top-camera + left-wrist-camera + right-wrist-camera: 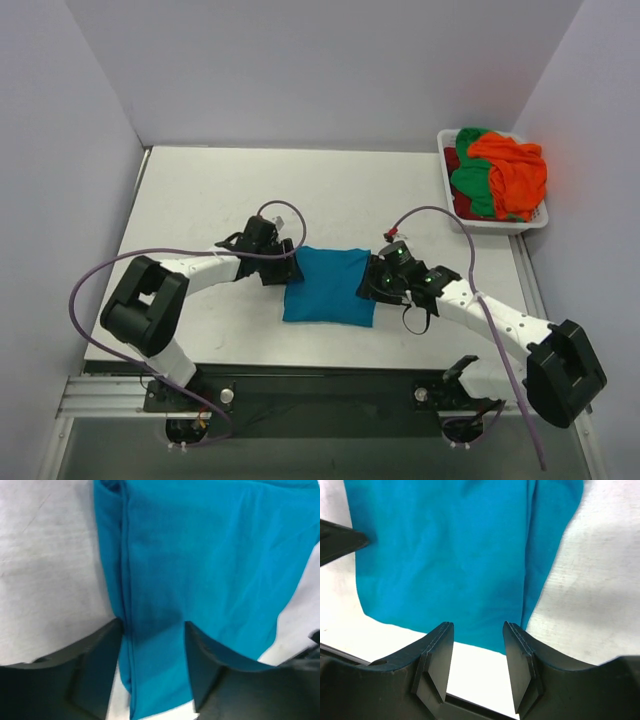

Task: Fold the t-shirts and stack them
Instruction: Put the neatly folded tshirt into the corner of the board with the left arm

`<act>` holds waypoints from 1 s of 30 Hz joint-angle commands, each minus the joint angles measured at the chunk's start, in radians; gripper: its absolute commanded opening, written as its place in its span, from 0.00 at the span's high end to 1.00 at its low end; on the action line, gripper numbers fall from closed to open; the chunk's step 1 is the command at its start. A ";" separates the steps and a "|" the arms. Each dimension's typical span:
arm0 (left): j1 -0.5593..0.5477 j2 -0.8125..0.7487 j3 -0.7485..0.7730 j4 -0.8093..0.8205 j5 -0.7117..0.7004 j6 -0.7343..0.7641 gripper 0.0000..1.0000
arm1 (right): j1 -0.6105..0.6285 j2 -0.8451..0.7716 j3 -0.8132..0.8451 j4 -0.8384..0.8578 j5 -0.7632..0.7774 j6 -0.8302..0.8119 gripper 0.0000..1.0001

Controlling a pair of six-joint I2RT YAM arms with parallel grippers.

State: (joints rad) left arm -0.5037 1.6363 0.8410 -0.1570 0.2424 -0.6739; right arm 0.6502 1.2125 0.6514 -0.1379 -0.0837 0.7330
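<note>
Left gripper [153,626] and right gripper [477,627] parted at 2 ends of the teal t-shirt [328,286], nothing clamped — a layer may be snagged on retreat, fold undone.

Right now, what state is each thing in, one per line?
teal t-shirt, folded into a rectangle, lying flat.
left pincer, open, straddling that shirt's left edge.
right pincer, open, at its right edge, gripping nothing.
basket, heaped full.
orange t-shirt, crumpled, atop the basket heap.
green t-shirt, crumpled, under the orange one.
dark red t-shirt, crumpled, mostly buried.
</note>
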 commanded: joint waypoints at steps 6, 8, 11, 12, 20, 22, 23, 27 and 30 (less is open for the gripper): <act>-0.079 0.137 0.023 0.023 -0.074 -0.047 0.88 | -0.040 -0.085 0.014 -0.072 0.022 -0.014 0.55; -0.064 0.137 0.036 0.024 -0.084 -0.093 1.00 | -0.041 -0.090 0.016 -0.080 0.021 -0.017 0.55; 0.011 0.105 0.029 0.054 -0.063 -0.174 1.00 | -0.049 -0.097 0.019 -0.094 0.027 -0.023 0.55; 0.045 0.074 0.003 0.088 -0.055 -0.199 1.00 | -0.050 -0.099 0.020 -0.097 0.028 -0.026 0.55; 0.457 -0.156 -0.180 0.140 0.017 -0.354 1.00 | -0.066 -0.080 0.034 -0.109 0.013 -0.041 0.55; 0.629 -0.252 -0.232 0.125 0.035 -0.369 1.00 | -0.067 -0.070 0.043 -0.112 0.006 -0.050 0.55; 0.677 -0.289 -0.285 0.116 0.038 -0.386 1.00 | -0.067 -0.067 0.053 -0.114 0.002 -0.052 0.55; 0.913 -0.514 -0.407 0.015 0.018 -0.420 1.00 | -0.057 -0.035 0.079 -0.123 -0.005 -0.063 0.55; 1.033 -0.666 -0.477 -0.064 -0.011 -0.432 1.00 | -0.046 -0.012 0.097 -0.127 -0.010 -0.067 0.55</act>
State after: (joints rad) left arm 0.4706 1.0885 0.4057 -0.1165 0.2390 -1.0698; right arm 0.5919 1.1793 0.7025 -0.2298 -0.0879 0.6849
